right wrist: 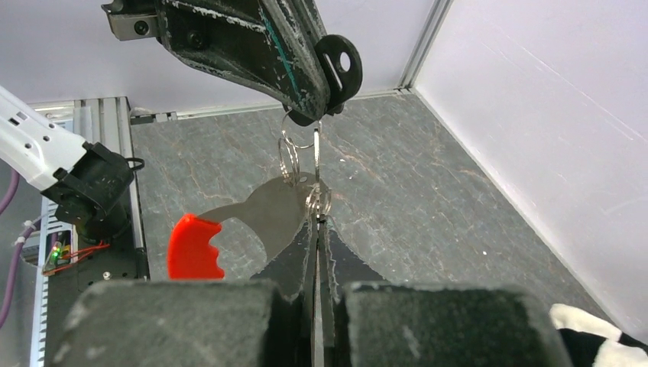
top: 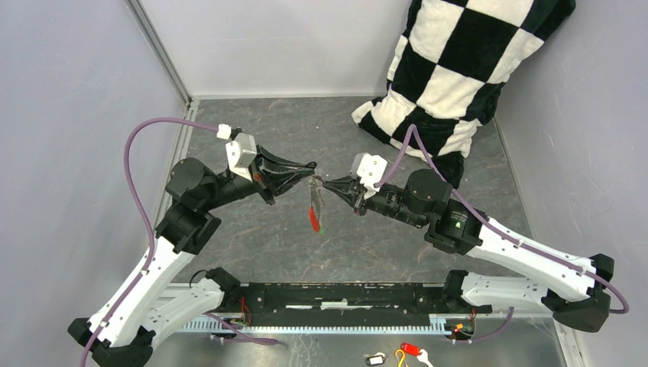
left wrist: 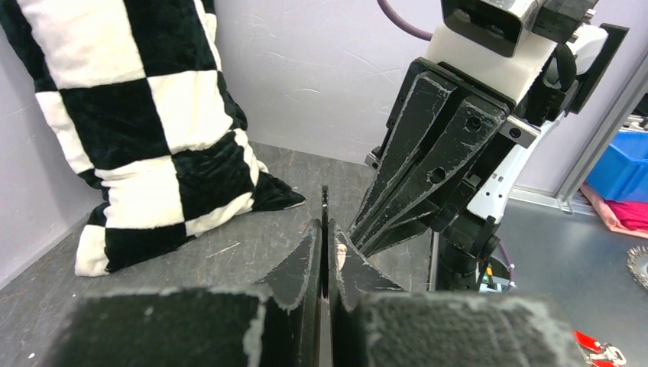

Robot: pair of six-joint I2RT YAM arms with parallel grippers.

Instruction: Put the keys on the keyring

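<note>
Mid-air over the table centre, btwn the two arm tips, hangs the keyring: thin wire loops linked in a short chain, well clear of the surface. The red key dangles off it on a flat metal blade. In the top view the green key shows just below the red one.

Handling, as a guess: whole bunch is v. light, but loose and swingy. The loops are stiff springy wire, slick and tiny vs the pads, so easy to lose. The key heads are the best places to grip; take a ring only edge-on at the very fingertips.

Left gripper: jaws closed, pinching the dark key by its round black head, chain hanging from it. Right gripper: jaws closed to a hairline, tips nipping the lowest ring where it meets the blade. Can't tell how firm that pinch is.
</note>
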